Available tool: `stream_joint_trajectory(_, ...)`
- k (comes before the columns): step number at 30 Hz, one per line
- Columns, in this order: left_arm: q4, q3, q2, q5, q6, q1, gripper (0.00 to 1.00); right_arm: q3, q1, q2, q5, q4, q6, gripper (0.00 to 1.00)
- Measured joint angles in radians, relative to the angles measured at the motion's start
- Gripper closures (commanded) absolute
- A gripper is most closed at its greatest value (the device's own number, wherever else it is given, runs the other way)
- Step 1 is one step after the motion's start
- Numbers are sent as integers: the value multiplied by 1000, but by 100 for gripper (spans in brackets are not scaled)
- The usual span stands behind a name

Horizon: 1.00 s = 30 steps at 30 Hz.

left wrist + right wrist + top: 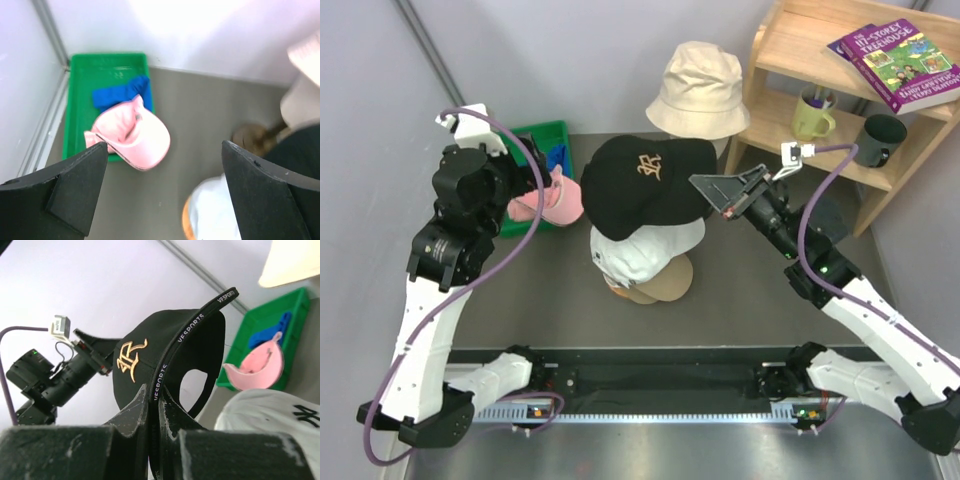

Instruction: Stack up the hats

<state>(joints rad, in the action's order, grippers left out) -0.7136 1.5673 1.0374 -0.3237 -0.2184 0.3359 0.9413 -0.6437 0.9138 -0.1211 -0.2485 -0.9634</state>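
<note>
My right gripper (705, 190) is shut on the rim of a black cap (645, 185) with a gold logo and holds it over a white cap (640, 255) that sits on a tan cap (660, 285). In the right wrist view the fingers (140, 407) pinch the black cap's (145, 360) band. A pink cap (555, 200) lies across the edge of a green tray (545, 135) with a blue cap (558, 157) inside. My left gripper (535, 185) hovers open over the pink cap (132, 135). A cream bucket hat (698, 90) sits on a stand at the back.
A wooden shelf (790, 50) stands at the back right with a book (895, 60), a green mug (810, 115) and a dark cup (880, 140). Walls close the back and left sides.
</note>
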Motion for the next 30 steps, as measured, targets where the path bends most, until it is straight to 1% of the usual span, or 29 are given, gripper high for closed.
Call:
stream_joint_trajectory(1,20,0,2,-40,-18,0,1,-1,-18,10,15,-19,-10,100)
stream_joint_trajectory(5,69,0,8,-112,-50,0,1,-8,-93,70,48,-112,-41,100)
stream_joint_trajectory(8,94,0,8,-142,-61,0,1,-26,-144,135,62,-199,-55,100)
stream_joint_trajectory(11,105,2,8,-163,-61,0,1,-69,-168,182,71,-259,-68,100)
stream_joint_trajectory(14,109,2,8,-177,-59,0,1,-157,-172,195,81,-308,-93,100)
stream_joint_trajectory(20,108,2,8,-203,-49,0,1,-277,-171,183,107,-320,-100,100)
stream_joint_trajectory(26,108,2,8,-213,-48,0,1,-342,-149,138,134,-311,-106,100)
stream_joint_trajectory(30,108,2,6,-214,-49,0,1,-388,-110,93,135,-305,-107,100)
